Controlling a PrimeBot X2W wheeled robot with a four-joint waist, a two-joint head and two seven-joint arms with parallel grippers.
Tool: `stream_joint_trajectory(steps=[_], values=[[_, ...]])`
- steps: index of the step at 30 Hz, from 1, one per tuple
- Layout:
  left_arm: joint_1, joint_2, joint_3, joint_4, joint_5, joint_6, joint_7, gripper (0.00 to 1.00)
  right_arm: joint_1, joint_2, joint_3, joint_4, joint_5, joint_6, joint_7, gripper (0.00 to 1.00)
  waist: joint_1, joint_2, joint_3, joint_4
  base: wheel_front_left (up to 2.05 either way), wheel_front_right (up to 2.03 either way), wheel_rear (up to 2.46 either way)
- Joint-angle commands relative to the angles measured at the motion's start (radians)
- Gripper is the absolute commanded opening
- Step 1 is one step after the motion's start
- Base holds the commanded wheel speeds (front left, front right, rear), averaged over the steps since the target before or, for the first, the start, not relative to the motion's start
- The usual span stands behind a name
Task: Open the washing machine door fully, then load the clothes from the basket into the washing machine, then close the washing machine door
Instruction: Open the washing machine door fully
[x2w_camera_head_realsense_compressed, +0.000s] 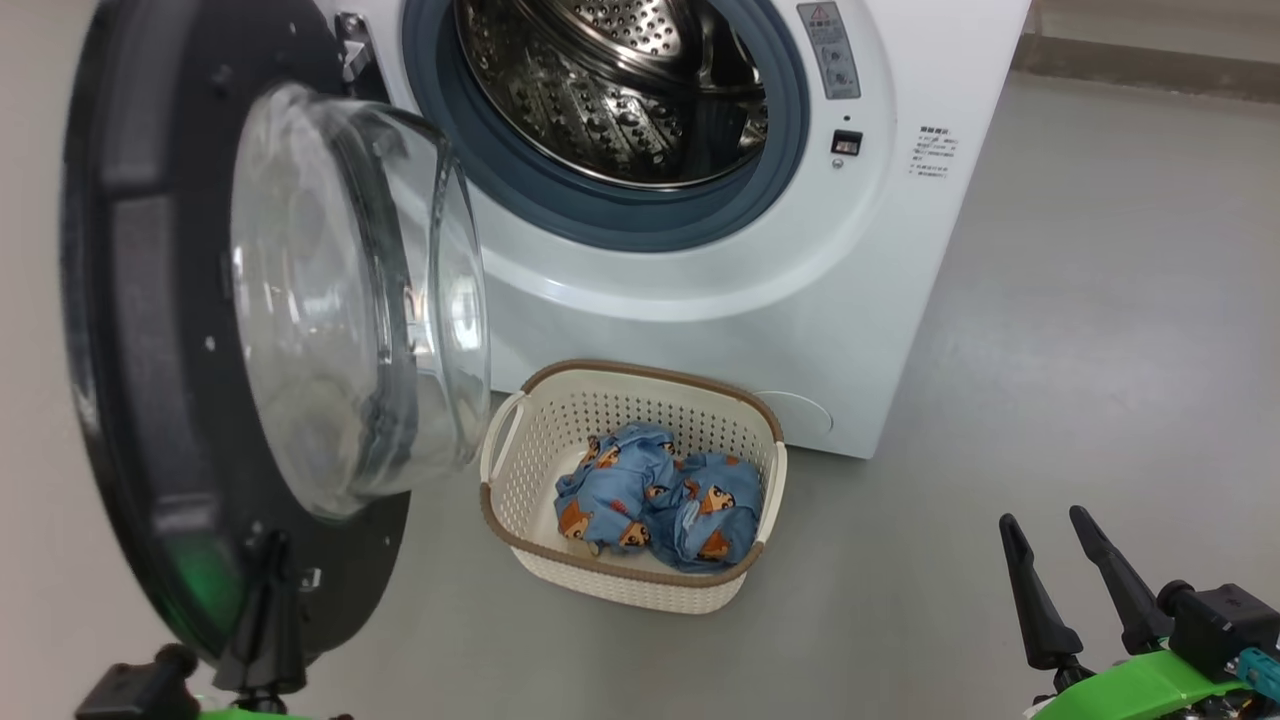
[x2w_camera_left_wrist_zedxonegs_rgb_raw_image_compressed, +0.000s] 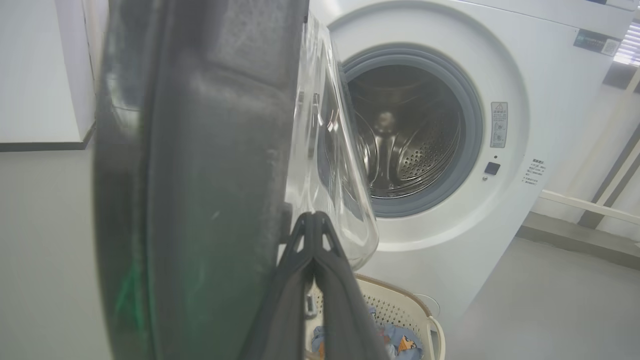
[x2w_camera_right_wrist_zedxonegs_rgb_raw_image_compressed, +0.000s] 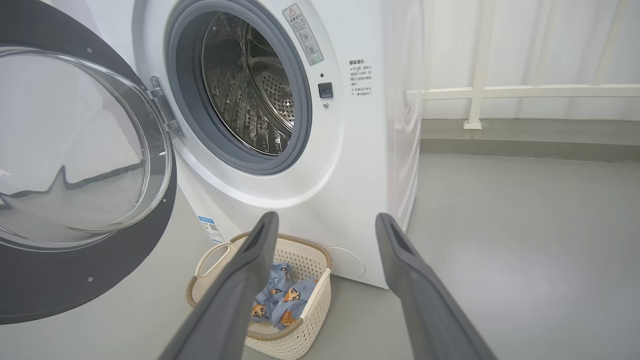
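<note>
The washing machine (x2w_camera_head_realsense_compressed: 800, 300) stands with its steel drum (x2w_camera_head_realsense_compressed: 620, 90) exposed. Its door (x2w_camera_head_realsense_compressed: 150, 350), black-rimmed with a bulging glass window (x2w_camera_head_realsense_compressed: 330, 300), hangs swung out to the left. My left gripper (x2w_camera_head_realsense_compressed: 265, 590) is shut with nothing between its fingers, and its tips (x2w_camera_left_wrist_zedxonegs_rgb_raw_image_compressed: 314, 216) rest against the inner side of the door (x2w_camera_left_wrist_zedxonegs_rgb_raw_image_compressed: 200, 175) near the low edge of the glass. The basket (x2w_camera_head_realsense_compressed: 560, 430) sits on the floor in front of the machine, holding the light-blue clothes (x2w_camera_head_realsense_compressed: 660, 495). Far right of the basket, my right gripper (x2w_camera_head_realsense_compressed: 1043, 520) is open and empty, aimed past the basket (x2w_camera_right_wrist_zedxonegs_rgb_raw_image_compressed: 310, 280) toward the machine's lower right front corner.
Grey floor (x2w_camera_head_realsense_compressed: 1050, 350) spreads to the right of the machine. A white railing and curtain (x2w_camera_right_wrist_zedxonegs_rgb_raw_image_compressed: 500, 92) run along the far wall. A white wall with a dark skirting (x2w_camera_left_wrist_zedxonegs_rgb_raw_image_compressed: 40, 145) lies behind the open door.
</note>
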Motion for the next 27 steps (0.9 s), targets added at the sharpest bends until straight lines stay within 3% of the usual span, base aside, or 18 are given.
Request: stream_joint_trajectory(steps=[1, 27], values=[[-0.050, 0.041, 0.067, -0.024, -0.009, 0.016, -0.006, 0.00, -0.029, -0.024, 0.014, -0.030, 0.006, 0.005, -0.012, 1.00, 0.0000, -0.0001, 0.018, 0.004, 0.00, 0.00, 0.00], [-0.245, 0.141, 0.317, 0.090, 0.000, 0.049, -0.006, 0.00, -0.118, -0.059, 0.020, -0.046, 0.003, 0.005, -0.012, 1.00, 0.0000, -0.0001, 0.171, 0.031, 0.00, 0.00, 0.00]])
